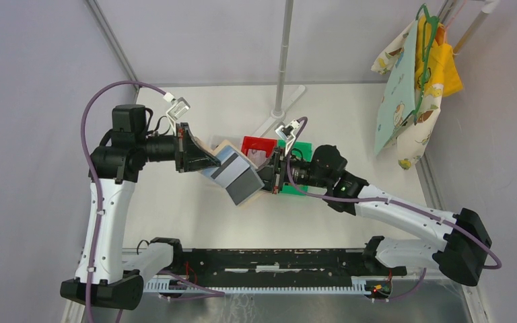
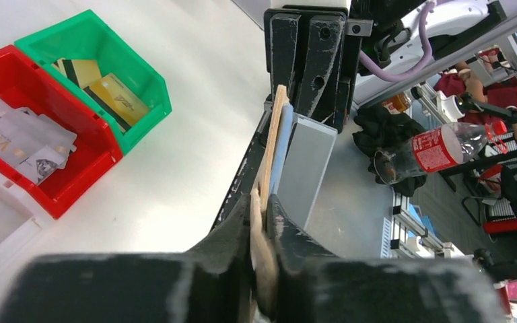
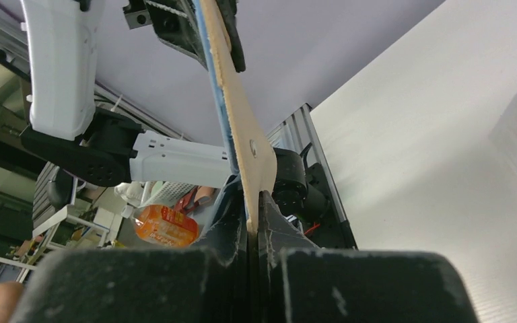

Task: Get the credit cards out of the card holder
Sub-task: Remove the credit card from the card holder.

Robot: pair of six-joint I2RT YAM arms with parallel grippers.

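Observation:
The tan card holder (image 1: 237, 176) hangs open above the table's middle, stretched between both grippers. My left gripper (image 1: 209, 163) is shut on its tan flap (image 2: 264, 232). My right gripper (image 1: 267, 176) is shut on the opposite tan leaf (image 3: 250, 158). The light blue lining and a grey panel (image 2: 306, 165) face the near side; I cannot tell if the panel is a card. Silvery credit cards (image 2: 17, 138) lie in the red bin (image 2: 74, 185), and gold ones (image 2: 111, 91) lie in the green bin (image 2: 145, 87).
The red bin (image 1: 259, 145) and green bin (image 1: 301, 149) sit just behind the right wrist. A white pole on a flat base (image 1: 281, 101) stands behind them. Patterned cloths (image 1: 410, 87) hang at the far right. A black rail (image 1: 269, 259) runs along the near edge.

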